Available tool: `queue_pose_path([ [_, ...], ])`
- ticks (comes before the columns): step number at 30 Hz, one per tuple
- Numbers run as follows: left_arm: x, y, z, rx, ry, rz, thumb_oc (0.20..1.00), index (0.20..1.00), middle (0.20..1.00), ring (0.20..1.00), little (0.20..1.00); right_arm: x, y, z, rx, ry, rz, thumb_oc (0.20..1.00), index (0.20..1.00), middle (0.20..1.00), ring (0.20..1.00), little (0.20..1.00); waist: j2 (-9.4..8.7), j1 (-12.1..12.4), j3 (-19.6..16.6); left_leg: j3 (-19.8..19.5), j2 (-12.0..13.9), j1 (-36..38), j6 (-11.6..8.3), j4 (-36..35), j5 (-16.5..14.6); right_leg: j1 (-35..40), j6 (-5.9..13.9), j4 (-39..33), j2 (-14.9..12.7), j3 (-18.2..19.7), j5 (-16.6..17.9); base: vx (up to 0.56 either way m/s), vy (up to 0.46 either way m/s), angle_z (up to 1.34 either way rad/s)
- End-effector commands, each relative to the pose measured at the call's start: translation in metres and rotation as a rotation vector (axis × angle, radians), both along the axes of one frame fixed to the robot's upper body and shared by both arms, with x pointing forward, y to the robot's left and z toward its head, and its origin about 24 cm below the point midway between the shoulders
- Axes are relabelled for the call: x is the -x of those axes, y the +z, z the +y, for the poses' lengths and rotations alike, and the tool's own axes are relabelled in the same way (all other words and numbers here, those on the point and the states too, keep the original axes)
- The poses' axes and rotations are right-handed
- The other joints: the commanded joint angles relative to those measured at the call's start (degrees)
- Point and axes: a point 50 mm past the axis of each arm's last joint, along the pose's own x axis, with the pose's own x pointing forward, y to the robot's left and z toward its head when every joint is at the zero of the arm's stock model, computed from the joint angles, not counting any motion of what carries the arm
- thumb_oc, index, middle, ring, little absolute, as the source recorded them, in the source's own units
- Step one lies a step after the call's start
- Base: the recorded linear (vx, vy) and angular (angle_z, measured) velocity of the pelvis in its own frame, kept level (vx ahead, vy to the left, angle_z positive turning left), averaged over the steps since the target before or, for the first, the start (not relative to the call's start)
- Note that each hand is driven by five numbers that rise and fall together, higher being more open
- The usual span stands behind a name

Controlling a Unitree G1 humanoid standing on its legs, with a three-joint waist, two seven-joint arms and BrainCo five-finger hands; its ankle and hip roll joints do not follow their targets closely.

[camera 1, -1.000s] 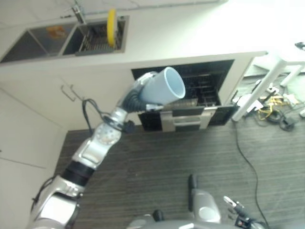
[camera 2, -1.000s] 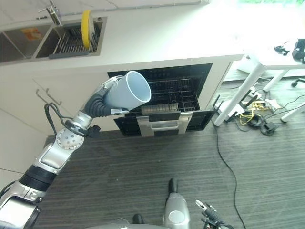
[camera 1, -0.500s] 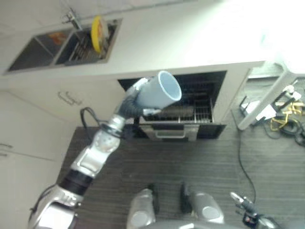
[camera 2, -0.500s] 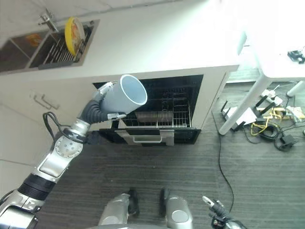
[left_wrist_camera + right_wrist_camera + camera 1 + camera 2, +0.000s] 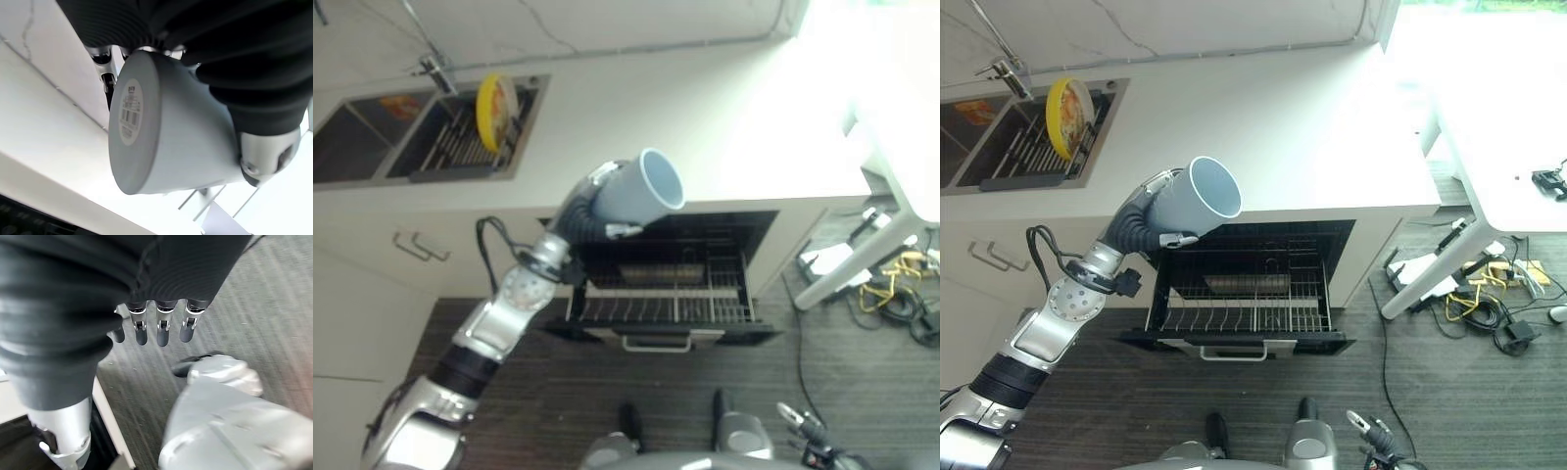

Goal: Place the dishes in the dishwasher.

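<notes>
My left hand (image 5: 584, 208) is raised in front of the counter edge, shut on a pale blue cup (image 5: 642, 190) that lies tilted with its mouth facing up and to the right. In the left wrist view the cup's base (image 5: 128, 122) faces the camera, with my thumb (image 5: 268, 152) curled against its side. Below the cup the dishwasher (image 5: 1246, 294) stands open, its wire rack (image 5: 666, 304) pulled out as a drawer behind the upright front. A yellow plate (image 5: 1065, 102) stands upright in the sink's dish rack. My right hand (image 5: 161, 328) hangs low over the floor, fingers straight.
A double sink (image 5: 372, 147) with a tap (image 5: 1005, 69) is set in the white counter (image 5: 1273, 127) at the left. Cabinet handles (image 5: 419, 249) stick out below it. A white table (image 5: 1489, 186) stands at the right, with cables and plugs (image 5: 1489, 313) on the floor under it.
The whole picture has shifted, so the camera has moved; more of the counter top and the pulled-out rack shows. The cup stays in my left hand, held the same way.
</notes>
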Motion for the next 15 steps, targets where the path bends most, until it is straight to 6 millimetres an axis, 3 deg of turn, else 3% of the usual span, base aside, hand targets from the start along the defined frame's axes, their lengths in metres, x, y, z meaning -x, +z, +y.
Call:
queue_pose_path([
  [1, 0.003, 0.039, -0.001, 0.057, -0.02, -0.18, 0.2, 0.2, 0.2, 0.2, 0.2, 0.004, -0.001, 0.0, 0.005, -0.033, -0.002, 1.0, 1.0, 1.0, 1.0, 1.0, -1.02, -0.06, 1.2, 1.4, -0.21, 0.15, 0.46, 3.76, -7.63, 1.23, 3.29, 0.15, -1.62, -0.72, -1.93, -0.05, -0.004, 0.0],
  [5, 0.003, 0.04, -0.002, 0.062, -0.022, -0.178, 0.2, 0.2, 0.2, 0.2, 0.2, -0.004, 0.004, -0.003, 0.016, -0.091, -0.068, 1.0, 1.0, 1.0, 1.0, 1.0, -1.81, -0.26, 1.1, 3.13, -0.05, 0.33, 0.6, 4.05, -7.91, 1.61, 3.53, -0.62, -1.76, -1.17, -1.5, -0.07, 0.001, -0.12],
  [9, 0.002, 0.033, 0.003, 0.204, -0.06, -0.093, 0.2, 0.2, 0.2, 0.2, 0.2, -0.01, 0.019, -0.018, 0.077, -0.183, -0.217, 1.0, 1.0, 1.0, 1.0, 1.0, -3.02, -1.35, 0.91, 4.84, 0.0, 0.8, 0.86, 4.97, -8.68, 1.57, 4.16, -0.77, -2.14, -0.89, -0.85, -0.08, 0.016, -0.14],
  [11, 0.001, 0.025, 0.004, 0.312, -0.067, -0.036, 0.2, 0.2, 0.2, 0.2, 0.2, -0.025, 0.039, -0.024, 0.126, -0.228, -0.382, 1.0, 1.0, 1.0, 1.0, 1.0, -4.27, -2.67, 1.19, 5.84, 0.04, 1.42, 1.33, 5.98, -9.68, 1.4, 4.68, -0.24, -2.51, -0.42, -0.6, -0.06, -0.007, -0.13],
  [12, 0.001, 0.024, 0.004, 0.316, -0.066, -0.035, 0.2, 0.2, 0.2, 0.2, 0.2, -0.026, 0.04, -0.024, 0.128, -0.23, -0.39, 1.0, 1.0, 1.0, 1.0, 1.0, -4.35, -2.68, 1.06, 5.96, 0.07, 1.2, 1.34, 6.05, -9.54, 1.14, 4.61, -0.29, -2.49, -0.32, -0.37, -0.09, -0.014, -0.24],
  [15, 0.001, 0.013, 0.01, 0.466, -0.032, -0.008, 0.2, 0.2, 0.2, 0.2, 0.2, -0.043, 0.083, -0.036, 0.199, -0.274, -0.676, 1.0, 1.0, 1.0, 1.0, 1.0, -6.24, -4.86, 1.09, 7.32, 0.13, 1.72, 2.33, 8.17, -11.52, -0.01, 5.32, 0.7, -2.85, 0.94, 0.22, -0.07, -0.014, -0.4],
])
